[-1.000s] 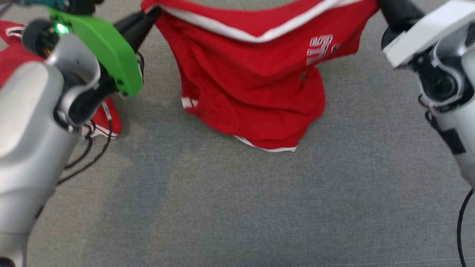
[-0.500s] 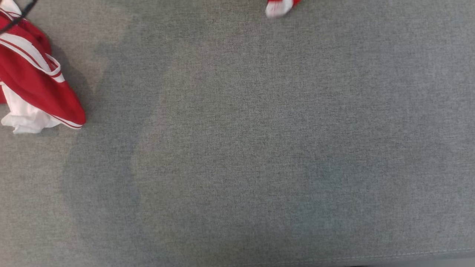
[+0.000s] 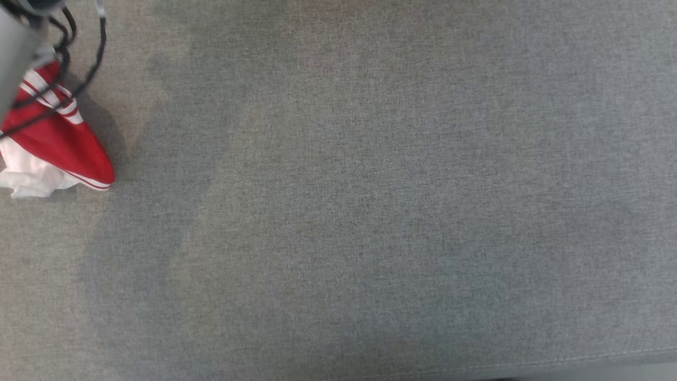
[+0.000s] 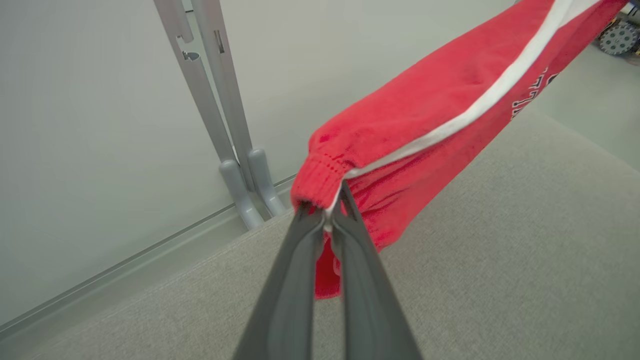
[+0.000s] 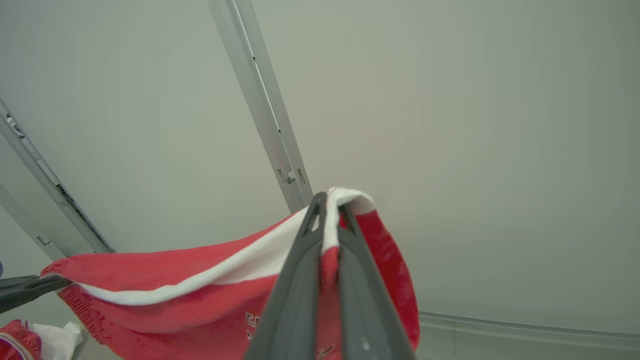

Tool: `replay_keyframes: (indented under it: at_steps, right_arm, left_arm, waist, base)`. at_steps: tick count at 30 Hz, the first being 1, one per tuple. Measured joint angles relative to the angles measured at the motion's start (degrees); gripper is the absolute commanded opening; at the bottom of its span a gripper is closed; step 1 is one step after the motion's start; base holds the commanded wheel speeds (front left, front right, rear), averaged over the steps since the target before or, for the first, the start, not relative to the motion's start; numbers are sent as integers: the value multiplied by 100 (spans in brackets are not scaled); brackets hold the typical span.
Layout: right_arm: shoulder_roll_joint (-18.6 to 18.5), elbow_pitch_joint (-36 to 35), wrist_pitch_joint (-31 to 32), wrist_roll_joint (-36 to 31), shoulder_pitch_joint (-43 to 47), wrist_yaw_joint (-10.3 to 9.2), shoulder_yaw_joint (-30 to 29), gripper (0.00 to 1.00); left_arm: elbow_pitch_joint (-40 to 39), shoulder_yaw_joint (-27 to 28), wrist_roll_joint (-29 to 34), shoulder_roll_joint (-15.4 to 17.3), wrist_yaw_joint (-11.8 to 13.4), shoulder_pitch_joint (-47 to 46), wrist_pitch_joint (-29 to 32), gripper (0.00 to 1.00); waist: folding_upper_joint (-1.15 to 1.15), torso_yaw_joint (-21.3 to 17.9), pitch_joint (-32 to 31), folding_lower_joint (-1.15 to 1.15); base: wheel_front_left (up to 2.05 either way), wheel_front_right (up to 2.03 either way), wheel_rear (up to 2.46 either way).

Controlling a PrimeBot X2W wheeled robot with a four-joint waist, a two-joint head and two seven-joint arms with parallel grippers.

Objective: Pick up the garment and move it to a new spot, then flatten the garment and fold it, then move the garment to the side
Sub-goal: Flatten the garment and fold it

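The garment (image 4: 440, 115) is a pair of red shorts with white trim and lettering, stretched in the air above the grey surface. My left gripper (image 4: 327, 207) is shut on one ribbed red corner of it. My right gripper (image 5: 331, 202) is shut on the white-trimmed edge at the other end, and the garment (image 5: 200, 285) sags between them. The left gripper (image 5: 62, 281) shows at the far left of the right wrist view, holding the far corner. A bit of my left arm (image 3: 13, 58) with black cables sits at the head view's top left.
A second red and white cloth heap (image 3: 58, 143) lies at the left of the grey padded surface (image 3: 370, 211); the heap (image 5: 30, 340) also shows in the right wrist view. Grey metal posts (image 4: 220, 100) stand against a pale wall behind the surface.
The held garment and both arms have moved out of the head view's top; a second ago the garment's hem still touched the surface. The left arm's edge has come back in at top left.
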Motion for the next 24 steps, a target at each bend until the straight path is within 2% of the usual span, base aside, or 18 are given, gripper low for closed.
replay_keyframes:
  at_steps: [6,11,19,24]
  right_arm:
    - [-345,-271,-51,466,1206,0,595,0]
    - [-638,-586,298,829,2273,0,1194,0]
    - [-1268,-1281,1033,1402,3568,0,1861,0]
    - [-1873,-1897,1553,1874,4295,0,2111,0]
  left_arm:
    - [-736,-787,-702,478,0,927,-69,0]
    - [-1484,-1252,-1608,946,0,1854,480,0]
    - [-2442,-1444,-2209,1470,0,3002,1104,0]
    - [-2916,-1485,-2560,1727,0,3702,1591,0]
  waist:
    - [0,-13,-407,-1]
    - [0,-44,-952,-1]
    - [0,-112,-1873,-1]
    - [0,-149,-2386,-1]
  base:
    - [0,0,0]
    - [0,0,0]
    - [0,0,0]
    - [0,0,0]
